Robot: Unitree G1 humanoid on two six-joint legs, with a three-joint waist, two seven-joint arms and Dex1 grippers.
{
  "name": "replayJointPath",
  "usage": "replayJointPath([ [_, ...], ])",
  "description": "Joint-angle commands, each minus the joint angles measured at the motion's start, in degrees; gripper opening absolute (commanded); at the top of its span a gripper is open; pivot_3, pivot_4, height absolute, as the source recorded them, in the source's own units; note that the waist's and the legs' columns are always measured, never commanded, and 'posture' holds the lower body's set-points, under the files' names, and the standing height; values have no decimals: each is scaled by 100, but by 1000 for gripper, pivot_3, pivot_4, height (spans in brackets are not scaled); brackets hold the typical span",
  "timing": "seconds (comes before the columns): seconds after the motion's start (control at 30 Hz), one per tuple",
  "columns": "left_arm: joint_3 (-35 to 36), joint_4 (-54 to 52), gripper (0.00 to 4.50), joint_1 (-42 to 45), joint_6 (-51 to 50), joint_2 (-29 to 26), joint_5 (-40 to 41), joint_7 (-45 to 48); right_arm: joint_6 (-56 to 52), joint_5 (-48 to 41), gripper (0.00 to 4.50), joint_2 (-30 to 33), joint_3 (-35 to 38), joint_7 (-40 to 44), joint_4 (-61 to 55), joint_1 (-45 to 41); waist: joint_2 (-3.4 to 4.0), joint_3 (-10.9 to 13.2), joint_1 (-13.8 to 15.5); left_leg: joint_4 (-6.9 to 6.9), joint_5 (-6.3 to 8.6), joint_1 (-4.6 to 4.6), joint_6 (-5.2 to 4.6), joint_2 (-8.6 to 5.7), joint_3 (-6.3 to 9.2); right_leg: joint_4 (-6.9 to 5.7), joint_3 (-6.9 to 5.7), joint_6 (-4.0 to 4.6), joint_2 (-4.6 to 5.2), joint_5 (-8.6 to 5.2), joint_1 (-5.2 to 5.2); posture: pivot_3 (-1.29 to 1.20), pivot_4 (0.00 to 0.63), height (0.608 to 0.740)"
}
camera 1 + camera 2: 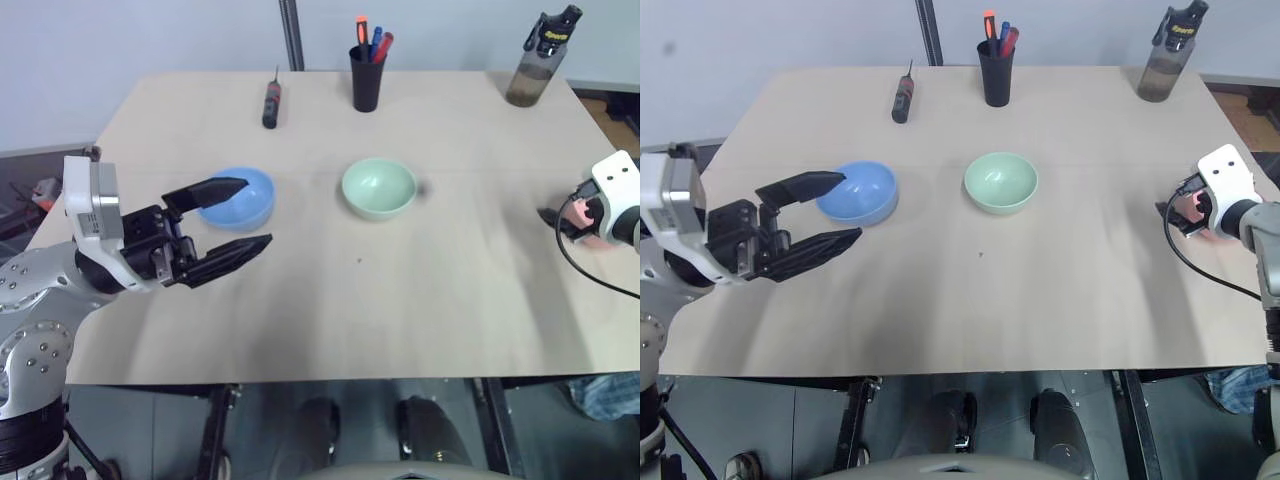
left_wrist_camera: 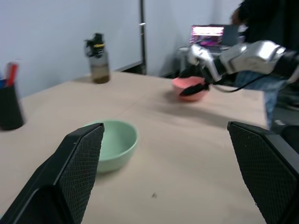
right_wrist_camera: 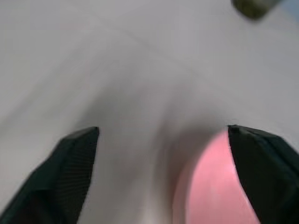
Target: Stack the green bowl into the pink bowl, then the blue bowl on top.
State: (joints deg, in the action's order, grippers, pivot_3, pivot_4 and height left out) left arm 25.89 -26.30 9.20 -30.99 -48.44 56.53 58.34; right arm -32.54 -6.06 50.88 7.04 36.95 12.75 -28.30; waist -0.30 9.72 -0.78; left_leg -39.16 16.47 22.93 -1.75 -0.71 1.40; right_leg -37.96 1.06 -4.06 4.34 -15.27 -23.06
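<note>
Green bowl [image 1: 379, 187], blue bowl [image 1: 238, 197], pink bowl [image 2: 190, 88] all empty; pens in black cup [image 1: 366, 78]; both grippers' fingers spread.

Light wooden table [image 1: 1040, 300], blue bowl [image 1: 862, 193] left of centre, green bowl [image 1: 1001, 182] at centre, pink bowl [image 2: 190, 88] far right, black pen cup [image 1: 995, 72], screwdriver [image 1: 903, 98], bottle [image 1: 1163, 60] along top edge.

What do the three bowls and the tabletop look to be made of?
Green bowl, blue bowl and pink bowl: probably plastic, judging by their smooth, uniform pastel colour, thin rims and soft sheen. Table: light wood or a wood-look laminate with a matte finish; faint grain streaks show, but which of the two is unclear.
</note>
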Motion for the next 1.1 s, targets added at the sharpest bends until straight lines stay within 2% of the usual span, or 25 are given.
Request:
replayJointPath([
  [0.03, -147, -36, 4500, 243, -11, -44, 134, 116, -105, 83, 4399, -85, 34, -192, 209, -122, -1, 0, -9, 0, 0, -1, 0, 1, 0, 0, 1, 0, -4, 0, 0, 0, 150, 740],
  [0.17, -471, -27, 4500, 518, 25, 33, -20, 95, 92, 262, 4399, -262, -38, -449, 777, -336, -1, -1, -12, -2, 0, -5, 0, 2, -3, -2, 5, 0, -10, 0, 2, 0, 150, 740],
  [0.2, -511, -26, 4500, 557, 27, 48, -33, 72, 136, 294, 3868, -272, -74, -443, 847, -377, -1, 0, -13, -2, 0, -5, 1, 2, -4, -3, 6, 0, -10, 0, 2, 0, 150, 740],
  [0.23, -530, -36, 4500, 573, 25, 59, -36, 55, 147, 302, 3600, -285, -95, -447, 887, -419, 0, 0, -14, -2, 0, -5, 0, 2, -7, -3, 10, 0, -10, 0, 1, 0, 150, 740],
  [0.43, -483, -95, 4500, 459, 59, 117, -56, -34, 293, 429, 840, -294, -195, -433, 1048, -526, -1, 0, -18, -1, 0, -4, 1, 6, -6, -2, 11, 0, -13, 0, -1, 0, 150, 740],
  [0.53, -454, -101, 4500, 427, 68, 151, -64, -109, 357, 464, 111, -303, -226, -396, 974, -544, -1, 0, -12, -2, 0, -4, 0, 6, -6, -2, 10, 0, -13, 0, 0, 0, 150, 740],
  [0.6, -411, -107, 4500, 359, 94, 175, -105, -175, 454, 444, 111, -269, -339, -163, 623, -449, -1, 0, -11, -2, 0, -3, 0, 6, -6, -2, 11, 0, -12, 0, -1, 0, 150, 740],
  [0.7, -305, -108, 4500, 170, 152, 191, -214, -251, 417, 2, 111, -333, -510, 590, -560, -129, 0, -1, -25, -1, 0, -3, 1, 8, -6, -2, 11, 0, -13, 0, -2, 0, 150, 740],
  [0.8, -222, -107, 4500, 38, 213, 210, -270, -312, 184, -400, 111, -518, -704, 1007, -1665, 163, 0, 0, -37, 0, 0, -4, 1, 22, -6, -2, 13, 0, -23, 0, -3, 0, 150, 740],
  [0.97, -96, -184, 4500, -94, 236, 218, -274, -423, -326, -561, 111, -864, -1431, 1113, -3076, 471, -3, -2, 16, -6, 1, -3, 0, 19, 2, -2, 7, 0, -19, 0, 0, 0, 150, 740],
  [1.1, -45, -239, 4500, -175, 232, 204, -263, -489, -725, -704, 111, -1056, -1791, 1150, -3565, 561, -3, -1, 23, -7, 0, -1, 1, 14, 6, -1, 3, 0, -15, 0, 1, 0, 150, 740],
])
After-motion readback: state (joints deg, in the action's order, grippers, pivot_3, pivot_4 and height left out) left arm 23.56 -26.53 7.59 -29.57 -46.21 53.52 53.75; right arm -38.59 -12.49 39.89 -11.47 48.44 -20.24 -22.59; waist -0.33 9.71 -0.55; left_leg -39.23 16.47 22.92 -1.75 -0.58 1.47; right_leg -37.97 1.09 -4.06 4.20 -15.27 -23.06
